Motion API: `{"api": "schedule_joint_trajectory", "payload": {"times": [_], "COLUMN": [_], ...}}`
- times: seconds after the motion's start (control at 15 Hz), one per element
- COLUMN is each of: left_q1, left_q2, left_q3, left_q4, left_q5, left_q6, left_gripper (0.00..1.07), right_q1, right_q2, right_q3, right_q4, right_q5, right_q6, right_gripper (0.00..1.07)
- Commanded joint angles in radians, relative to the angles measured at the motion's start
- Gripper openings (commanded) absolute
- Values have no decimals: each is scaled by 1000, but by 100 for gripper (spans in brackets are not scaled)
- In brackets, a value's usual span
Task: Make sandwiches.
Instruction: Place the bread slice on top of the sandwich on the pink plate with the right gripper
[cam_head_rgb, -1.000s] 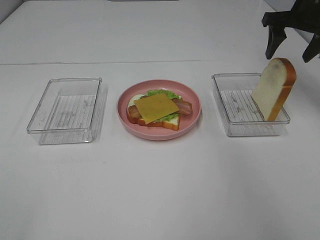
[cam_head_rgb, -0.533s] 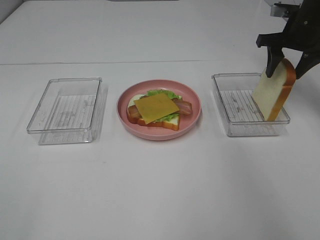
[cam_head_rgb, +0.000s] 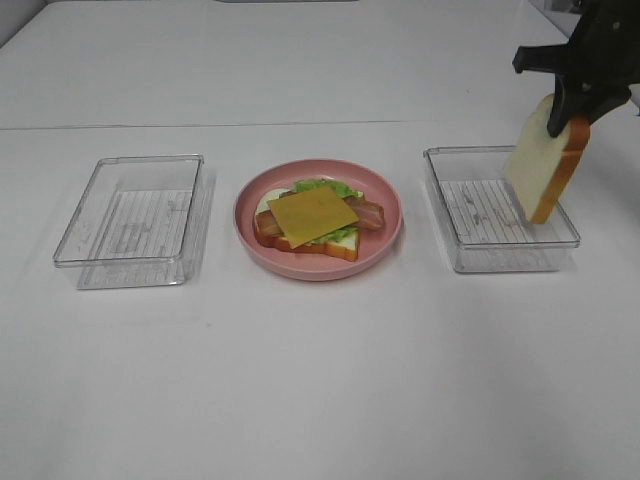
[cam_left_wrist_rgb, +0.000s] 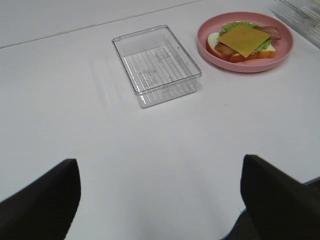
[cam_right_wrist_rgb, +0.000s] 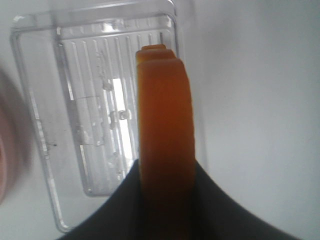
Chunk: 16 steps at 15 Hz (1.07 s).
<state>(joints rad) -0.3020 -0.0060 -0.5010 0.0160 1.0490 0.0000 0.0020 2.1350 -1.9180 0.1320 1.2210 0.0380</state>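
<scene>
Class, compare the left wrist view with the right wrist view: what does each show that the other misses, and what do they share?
Only the left wrist view shows the empty clear plastic rectangular tray and the open sandwich stack, topped by a yellow cheese slice, sharp on the round pink plate.

Only the right wrist view shows the right end effector clamped on the thick white bread slice with orange-brown crust, above a second clear ridged tray.

Both show the white table.
</scene>
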Motion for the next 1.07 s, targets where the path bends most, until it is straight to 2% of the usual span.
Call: {"api": "schedule_joint_trajectory", "payload": {"times": [0.07, 0.4, 0.6, 0.67, 0.8, 1.07], "left_q1": [0, 0, 0, 0, 0, 0], "left_q2": [-20, -20, -20, -20, -20, -20], "left_q3": [1, 1, 1, 1, 1, 1], "left_q4": [2, 2, 2, 2, 2, 2], "left_q5": [-10, -10, -10, -10, -10, -10], "left_q6": [0, 0, 0, 0, 0, 0], "left_gripper": [83, 83, 83, 83, 83, 83], "right_q1": [-2, 19, 114, 202, 271, 327], "right_q2": [-62, -132, -132, -132, -132, -104], "right_q3": [-8, -7, -2, 40, 102, 211], "right_q4": [72, 349, 396, 424, 483, 595], "right_q5": [70, 70, 48, -41, -152, -326], "right_q6": [-38, -102, -105, -105, -104, -104], "right_gripper": [0, 0, 0, 0, 0, 0]}}
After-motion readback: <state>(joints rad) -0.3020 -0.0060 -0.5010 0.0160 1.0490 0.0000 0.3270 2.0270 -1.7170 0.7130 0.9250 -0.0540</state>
